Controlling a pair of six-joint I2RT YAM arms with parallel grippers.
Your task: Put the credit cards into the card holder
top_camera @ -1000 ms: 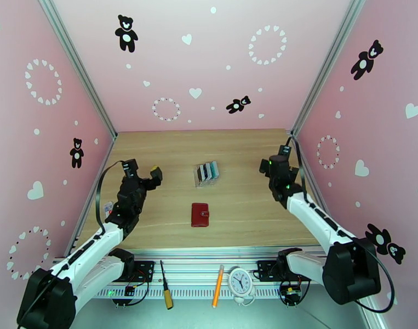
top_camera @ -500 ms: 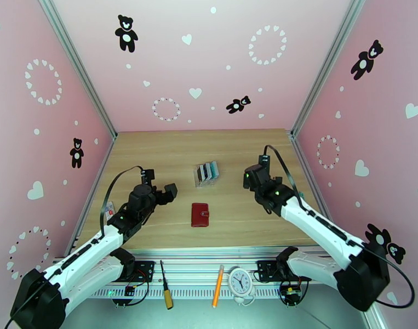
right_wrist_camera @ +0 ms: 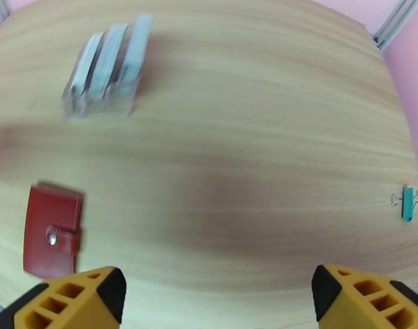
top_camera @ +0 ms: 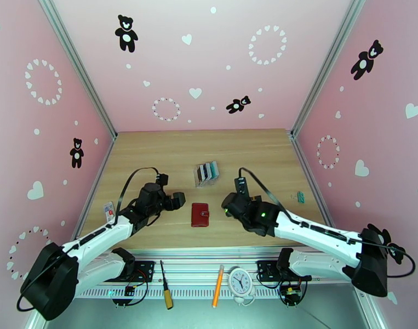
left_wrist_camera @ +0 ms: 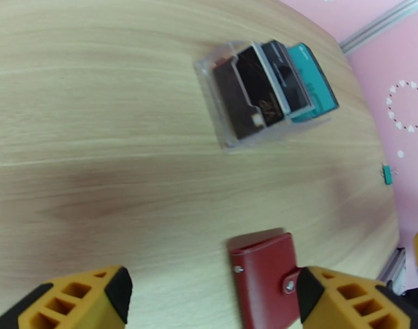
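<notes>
Dark red card holder [top_camera: 200,214] lies snapped shut on the wooden worktop [top_camera: 247,149], the left fingers [left_wrist_camera: 66,302] near one side and the right fingers [right_wrist_camera: 367,297] near the other, both pairs spread apart, holding nothing. The credit cards [top_camera: 207,171] stand in a clear rack [left_wrist_camera: 222,135] just behind it

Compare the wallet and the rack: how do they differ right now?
The wallet is opaque dark red; the rack is clear plastic. The wallet lies flat and folded shut, with its tab across the front; the rack holds cards standing on edge. The wallet sits nearer the table's front edge, the rack farther back. Both rest on the table, near its middle.
</notes>
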